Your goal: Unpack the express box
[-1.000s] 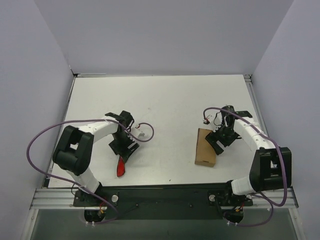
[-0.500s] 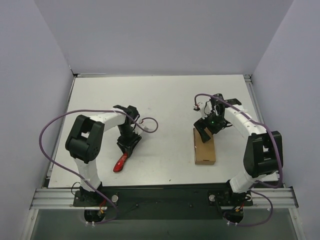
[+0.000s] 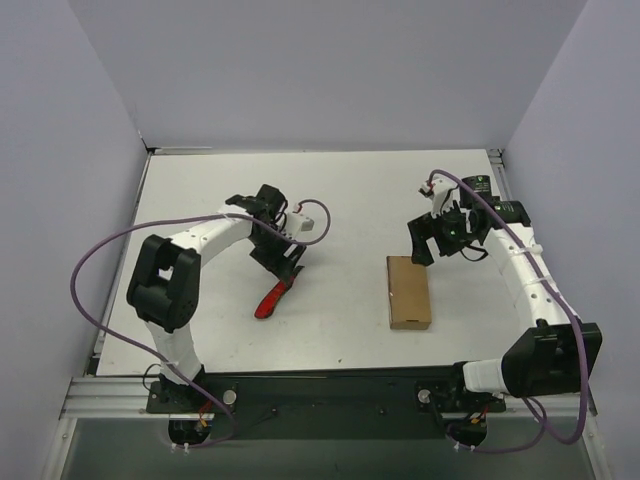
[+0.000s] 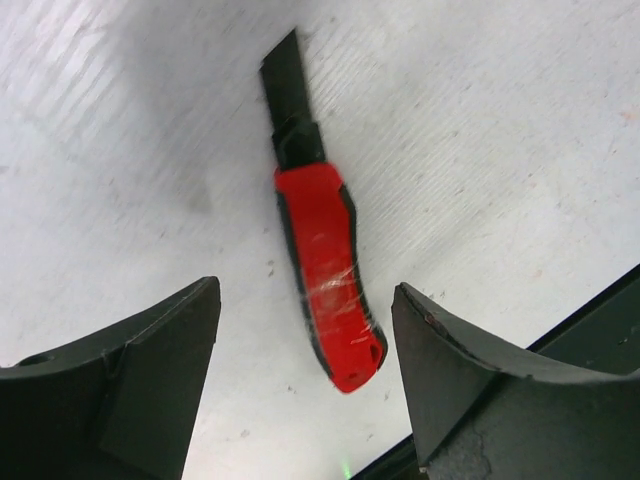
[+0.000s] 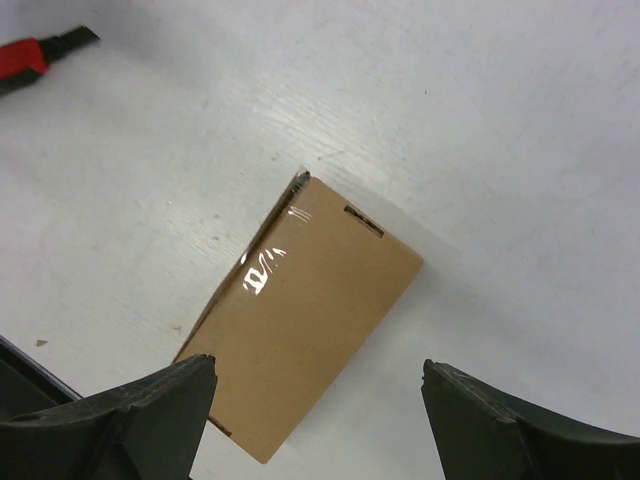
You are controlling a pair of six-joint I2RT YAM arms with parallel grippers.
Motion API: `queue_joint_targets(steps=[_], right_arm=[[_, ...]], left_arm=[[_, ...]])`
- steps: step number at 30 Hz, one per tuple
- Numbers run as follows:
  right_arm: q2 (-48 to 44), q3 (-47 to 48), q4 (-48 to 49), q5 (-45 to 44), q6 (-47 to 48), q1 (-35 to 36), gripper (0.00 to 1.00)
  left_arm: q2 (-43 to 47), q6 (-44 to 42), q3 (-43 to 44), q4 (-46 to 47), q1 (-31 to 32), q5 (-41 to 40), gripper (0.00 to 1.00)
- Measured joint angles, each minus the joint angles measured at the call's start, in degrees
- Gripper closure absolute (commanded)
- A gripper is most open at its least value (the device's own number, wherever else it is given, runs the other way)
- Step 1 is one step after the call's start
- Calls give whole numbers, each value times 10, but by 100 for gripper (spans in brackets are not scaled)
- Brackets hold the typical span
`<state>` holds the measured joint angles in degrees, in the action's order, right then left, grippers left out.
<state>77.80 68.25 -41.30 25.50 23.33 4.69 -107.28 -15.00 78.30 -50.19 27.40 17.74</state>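
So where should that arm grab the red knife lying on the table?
Grip the knife by its red handle, across the narrow width, coming straight down. It lies flat on the table, so only its top and sides are free, and the black blade end is thinner. The left tool is open above it.

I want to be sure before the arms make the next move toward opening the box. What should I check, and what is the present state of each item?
1. Left gripper open: ok, the jaws stand wide apart.
2. Utility knife free to grasp: ok, it lies flat on the table with nothing on it.
3. Knife between the left gripper's fingers: ok in the left wrist view.
4. Blade out or retracted: cannot tell.
5. Right gripper empty: ok, it is open above the express box.
6. Box closed and flat on the table: ok.
7. Box steadied for cutting: not ok, nothing touches it.
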Motion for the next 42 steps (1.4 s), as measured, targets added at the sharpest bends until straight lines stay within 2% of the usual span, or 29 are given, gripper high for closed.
queue_joint_targets(steps=[4, 8, 12, 15, 18, 19, 20, 24, 27, 28, 32, 38, 42], right_arm=[[-12, 14, 13, 24, -26, 1, 13], [-11, 14, 14, 26, -38, 2, 13], [-11, 14, 18, 26, -49, 2, 13], [-6, 27, 21, 25, -53, 6, 14], [11, 79, 28, 25, -57, 7, 14], [18, 102, 34, 28, -57, 7, 14], [24, 122, 41, 35, -54, 7, 14], [26, 176, 53, 61, -4, 29, 13], [28, 205, 52, 80, 6, 64, 17], [32, 220, 49, 90, -6, 74, 17], [53, 268, 58, 133, -89, 85, 4], [80, 268, 92, 154, -239, 89, 9], [103, 252, 127, 168, -300, 118, 14]], left_arm=[[30, 27, -32, 8, -15, -15, 21], [30, 51, -77, 19, -3, -21, 21], [31, 70, -113, 29, 20, -35, 28], [36, 86, -123, 45, 27, -45, 51], [36, 98, -128, 57, 28, -58, 80], [36, 99, -129, 57, 28, -58, 98], [36, 100, -129, 57, 29, -59, 100], [36, 103, -128, 57, 29, -59, 100], [45, 98, -134, 62, 28, -52, 100], [54, 94, -142, 71, 28, -47, 100], [108, 76, -153, 97, 28, -32, 100], [232, 76, -138, 198, 30, -28, 100], [240, 104, -79, 256, 33, -30, 100]])
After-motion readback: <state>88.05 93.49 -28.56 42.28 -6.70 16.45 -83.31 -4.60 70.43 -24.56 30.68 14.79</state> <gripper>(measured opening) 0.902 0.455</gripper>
